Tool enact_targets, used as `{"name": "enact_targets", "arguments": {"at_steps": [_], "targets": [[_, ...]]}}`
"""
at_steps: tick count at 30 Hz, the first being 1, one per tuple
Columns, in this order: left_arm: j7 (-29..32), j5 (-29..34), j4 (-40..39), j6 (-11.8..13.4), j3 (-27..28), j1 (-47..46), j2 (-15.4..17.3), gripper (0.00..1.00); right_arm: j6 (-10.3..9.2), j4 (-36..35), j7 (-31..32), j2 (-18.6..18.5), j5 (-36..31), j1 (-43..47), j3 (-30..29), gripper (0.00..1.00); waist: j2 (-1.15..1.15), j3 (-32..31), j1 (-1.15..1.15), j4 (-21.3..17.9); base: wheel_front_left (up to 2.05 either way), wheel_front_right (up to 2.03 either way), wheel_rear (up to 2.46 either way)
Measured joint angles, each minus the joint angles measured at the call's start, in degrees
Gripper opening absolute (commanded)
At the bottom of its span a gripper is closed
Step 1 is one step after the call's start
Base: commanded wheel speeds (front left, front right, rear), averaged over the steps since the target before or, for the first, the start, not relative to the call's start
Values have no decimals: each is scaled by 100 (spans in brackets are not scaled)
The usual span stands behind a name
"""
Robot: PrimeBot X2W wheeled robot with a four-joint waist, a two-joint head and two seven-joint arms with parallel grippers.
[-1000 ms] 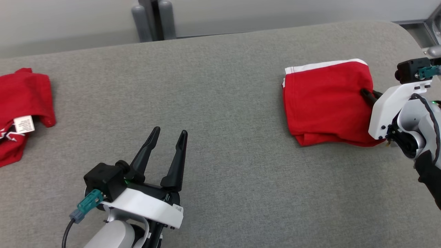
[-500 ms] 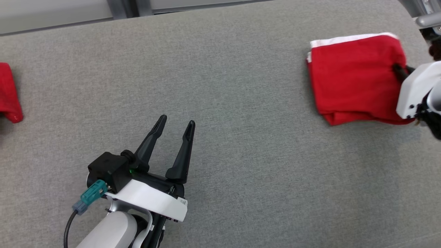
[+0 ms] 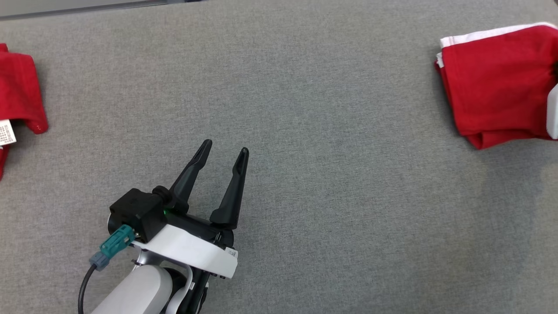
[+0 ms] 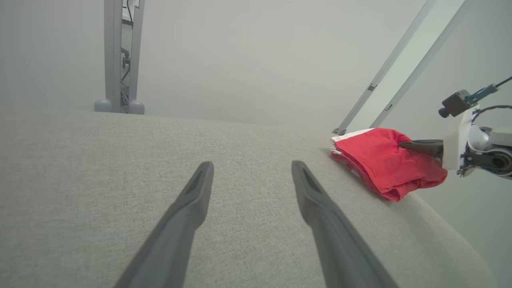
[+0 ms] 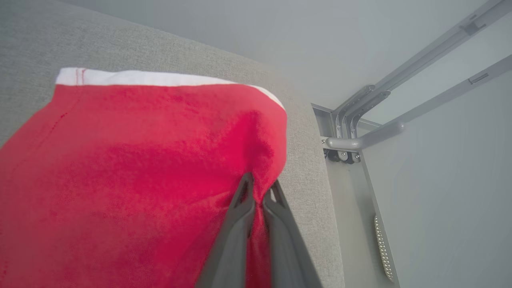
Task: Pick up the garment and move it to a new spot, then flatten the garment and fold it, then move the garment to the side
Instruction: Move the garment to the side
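A: Noted: right tool (image 5: 259,187) pinched shut on the folded garment (image 3: 492,83), at the right edge of the surface (image 3: 305,96); left tool (image 3: 224,148) spread apart, empty, mid-surface.
B: Slide it low and slow so layers stay stacked; stop short of the edge.
A: Head view cuts off the garment's right part; layers caught unclear.

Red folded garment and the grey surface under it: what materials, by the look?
The folded red garment: soft knit, probably cotton jersey, matte; fuzzy nap, limp folds, stitched white hem. The grey surface: woven upholstery-like fabric, matte; fine heathered weave, rounded padded-looking edge. Fibre content can't be told.
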Motion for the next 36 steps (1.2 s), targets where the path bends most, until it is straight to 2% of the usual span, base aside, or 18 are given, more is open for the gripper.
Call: {"name": "enact_targets", "arguments": {"at_steps": [8, 10, 11, 12, 14, 27, 36], "targets": [[24, 34, -18, 4, -22, -71, 13, 100, 0, 32, 79, -197, -659, -93, -427, 0, 0, 109, 0, 113, 0, 0, 0], [37, 34, -19, 8, -23, -80, 18, 100, 0, 35, 79, -241, -833, -75, -591, 29, 0, 120, 0, 131, 0, 0, 0], [42, 34, -18, 8, -23, -80, 26, 100, 0, 37, 77, -253, -942, -60, -677, 46, 0, 123, 0, 138, 0, 0, 0], [42, 34, -16, 9, -23, -81, 36, 100, 0, 38, 69, -257, -1045, -48, -748, 74, 0, 124, 0, 143, 0, 0, 0], [43, 34, -14, 20, -22, -81, 46, 100, 0, 40, 13, -214, -1173, -8, -912, 99, 0, 121, 0, 145, 0, 0, 0], [57, -9, 70, 52, -21, -53, 94, 100, 0, 40, -531, 358, -2103, 35, -1717, 100, 0, -132, 0, 66, 0, 0, 0], [-140, -211, 274, 101, 121, 244, 78, 100, 0, -55, -1083, 1005, -2145, 387, -1803, 100, 0, -840, 0, 50, 0, 0, 0]]}}
